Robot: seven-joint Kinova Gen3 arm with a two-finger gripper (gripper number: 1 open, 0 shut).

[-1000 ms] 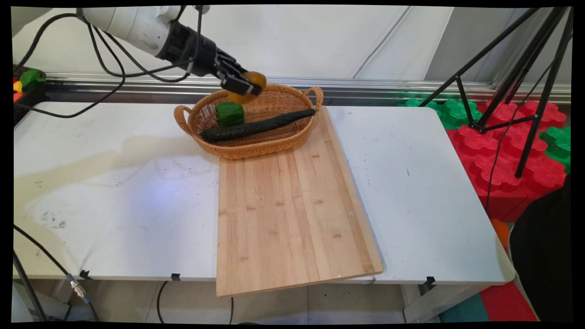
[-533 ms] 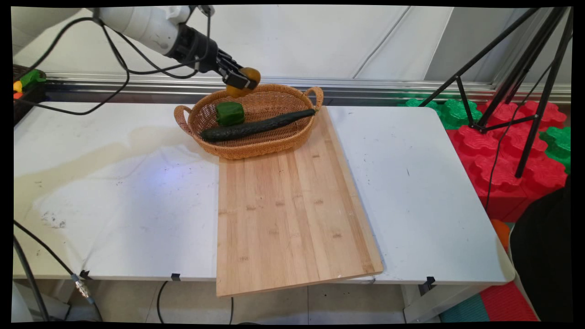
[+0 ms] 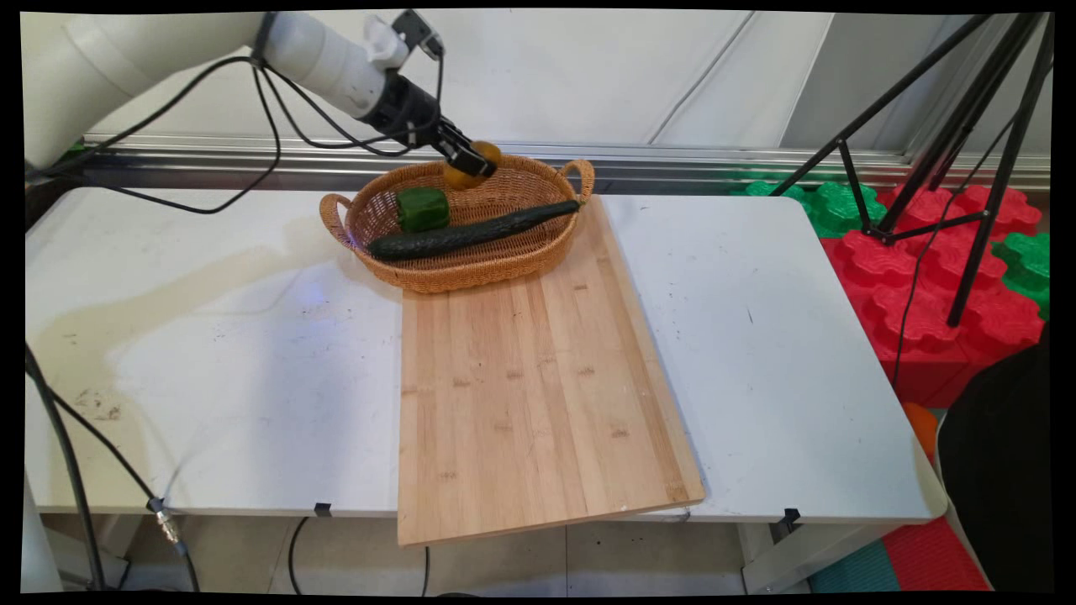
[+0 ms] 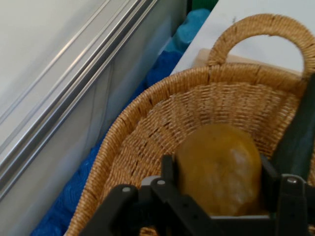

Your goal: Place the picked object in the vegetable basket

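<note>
My gripper [image 3: 471,164] is shut on a yellow-brown potato [image 3: 479,161], which it holds just inside the far rim of a wicker basket [image 3: 471,269]. In the hand view the potato [image 4: 219,169] sits between the two black fingers [image 4: 170,174], over the basket's woven wall [image 4: 162,123]. A green pepper [image 3: 422,208] and a long dark cucumber [image 3: 475,231] lie in the basket, in front of the gripper. One end of the cucumber [image 4: 298,137] shows at the right of the hand view.
The basket stands on the far end of a long wooden cutting board [image 3: 525,395] on the white table [image 3: 210,336]. A metal rail [image 3: 672,160] runs along the wall behind. A black tripod [image 3: 950,134] and red and green foam blocks [image 3: 925,277] stand to the right.
The gripper has carried the potato to the right and a little lower, from above the basket's far left rim to just inside its far rim.
</note>
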